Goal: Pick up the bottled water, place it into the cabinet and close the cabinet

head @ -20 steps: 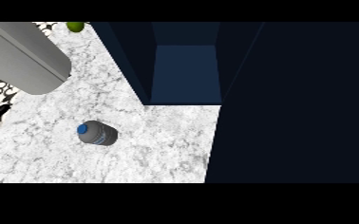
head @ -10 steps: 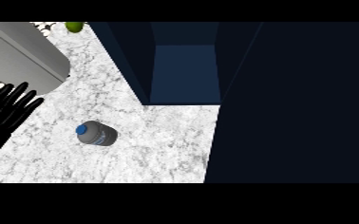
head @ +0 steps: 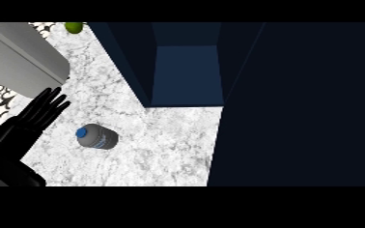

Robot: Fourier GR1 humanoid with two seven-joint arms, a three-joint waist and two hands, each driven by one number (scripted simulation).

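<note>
grey bottled water (head: 97, 137) with blue cap stands upright beside the left hand (head: 28, 123), fingers straight.

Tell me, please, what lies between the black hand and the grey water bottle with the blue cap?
Nothing: in the head view only bare white marbled counter separates the left hand from the bottle.

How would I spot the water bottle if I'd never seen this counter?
Find the white marble counter left of the dark blue cabinet. The water bottle stands on it beside the black hand: small, grey, with a blue cap, unlike the green fruit far behind.
</note>
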